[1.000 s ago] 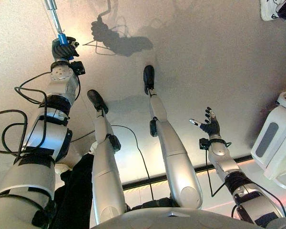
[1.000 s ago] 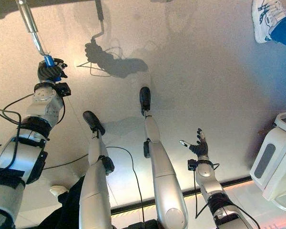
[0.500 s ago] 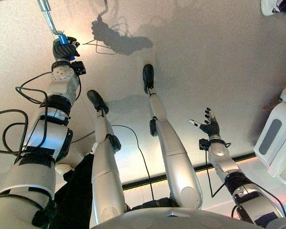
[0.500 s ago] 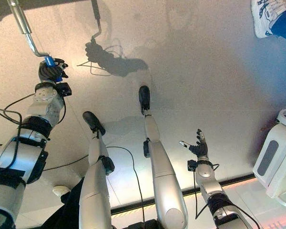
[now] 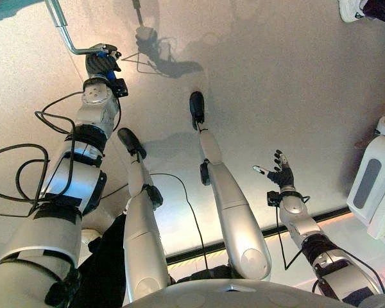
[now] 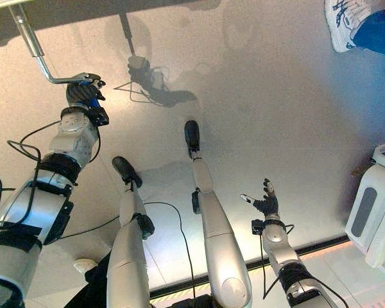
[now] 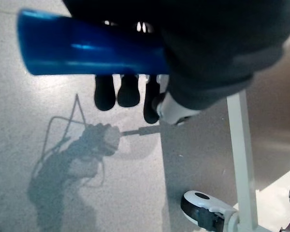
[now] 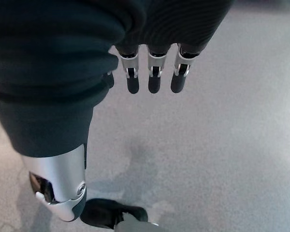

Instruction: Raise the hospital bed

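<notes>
the left hand [image 5: 101,62] is closed around the blue grip [image 7: 87,46] of the bed's metal crank handle [image 5: 69,38], up at the far left over the floor [image 5: 263,83]. the right hand [image 5: 282,174] hangs low at the right, fingers spread, holding nothing.

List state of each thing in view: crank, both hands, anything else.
Crank handle: bent metal rod, blue grip held in the left hand.
Left hand: shut on the blue grip.
Right hand: open, fingers spread, holding nothing, above the floor.
White unit: standing on the floor, untouched.
</notes>
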Tool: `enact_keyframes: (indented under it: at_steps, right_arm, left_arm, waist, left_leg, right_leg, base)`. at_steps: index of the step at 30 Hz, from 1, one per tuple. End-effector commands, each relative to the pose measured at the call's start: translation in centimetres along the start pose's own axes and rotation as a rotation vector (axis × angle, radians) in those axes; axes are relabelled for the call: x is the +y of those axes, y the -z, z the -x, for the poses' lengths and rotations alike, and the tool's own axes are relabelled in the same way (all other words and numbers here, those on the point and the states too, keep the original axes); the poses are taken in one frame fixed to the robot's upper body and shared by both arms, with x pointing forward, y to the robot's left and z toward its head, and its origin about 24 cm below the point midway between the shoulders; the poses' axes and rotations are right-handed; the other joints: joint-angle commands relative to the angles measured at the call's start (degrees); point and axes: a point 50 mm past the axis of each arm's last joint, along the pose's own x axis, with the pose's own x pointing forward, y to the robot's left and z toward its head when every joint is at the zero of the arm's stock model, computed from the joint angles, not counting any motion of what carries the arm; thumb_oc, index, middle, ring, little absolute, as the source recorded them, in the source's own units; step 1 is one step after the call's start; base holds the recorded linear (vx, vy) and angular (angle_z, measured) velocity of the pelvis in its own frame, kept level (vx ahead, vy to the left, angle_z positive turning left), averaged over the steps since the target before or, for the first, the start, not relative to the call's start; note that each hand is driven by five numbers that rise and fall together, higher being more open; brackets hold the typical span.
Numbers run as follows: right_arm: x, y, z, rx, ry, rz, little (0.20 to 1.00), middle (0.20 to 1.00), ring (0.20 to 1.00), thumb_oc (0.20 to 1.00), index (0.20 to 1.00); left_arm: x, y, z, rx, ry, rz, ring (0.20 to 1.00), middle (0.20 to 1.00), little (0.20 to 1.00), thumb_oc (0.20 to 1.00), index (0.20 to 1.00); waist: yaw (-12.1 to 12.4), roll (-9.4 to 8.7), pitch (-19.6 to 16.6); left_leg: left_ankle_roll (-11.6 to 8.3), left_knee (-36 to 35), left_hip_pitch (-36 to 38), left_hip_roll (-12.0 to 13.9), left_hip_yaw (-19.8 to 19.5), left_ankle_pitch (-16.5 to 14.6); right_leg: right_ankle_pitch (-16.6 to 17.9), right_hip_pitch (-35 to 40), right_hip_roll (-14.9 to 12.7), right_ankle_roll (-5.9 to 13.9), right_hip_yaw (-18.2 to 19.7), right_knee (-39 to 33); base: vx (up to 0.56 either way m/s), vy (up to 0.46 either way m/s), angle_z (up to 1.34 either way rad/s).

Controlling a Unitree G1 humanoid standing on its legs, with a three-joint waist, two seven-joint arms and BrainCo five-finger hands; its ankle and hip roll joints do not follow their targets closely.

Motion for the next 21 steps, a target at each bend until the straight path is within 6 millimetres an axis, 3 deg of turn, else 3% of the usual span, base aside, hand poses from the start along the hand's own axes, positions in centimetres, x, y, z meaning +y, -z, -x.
enact_keyframes:
  at_steps: [1, 21]
  right_arm:
    - [-1.0, 3.4, 1.9, 0.102, 0.025, 0.006, 1.0, 1.0, 1.0, 1.0, 1.0]
    - [-1.7, 6.0, 2.4, 0.251, 0.037, 0.032, 1.0, 1.0, 1.0, 1.0, 1.0]
  left_arm:
    - [-1.9, -3.7, -0.4, -0.135, 0.056, 0.047, 0.2, 0.2, 0.2, 0.2, 0.2]
    - [-4.8, -3.2, 1.2, -0.185, 0.202, 0.057, 0.2, 0.2, 0.2, 0.2, 0.2]
  waist:
    - [0.95, -2.26, 0.7]
    - [3.39, -0.3, 0.48]
  left_leg:
    - [0.35, 0.07, 4.54, -0.66, -1.59, -3.58]
    - [0.58, 0.07, 10.79, -2.52, -2.95, -3.53]
  right_leg:
    - [-4.38, 5.88, 0.22, 9.85, -0.14, 0.12]
    - [-4.44, 14.17, -1.57, 9.69, -2.09, 0.12]
  base:
    - [0.0, 0.0, 0.0]
    - [-0.02, 0.01, 0.03]
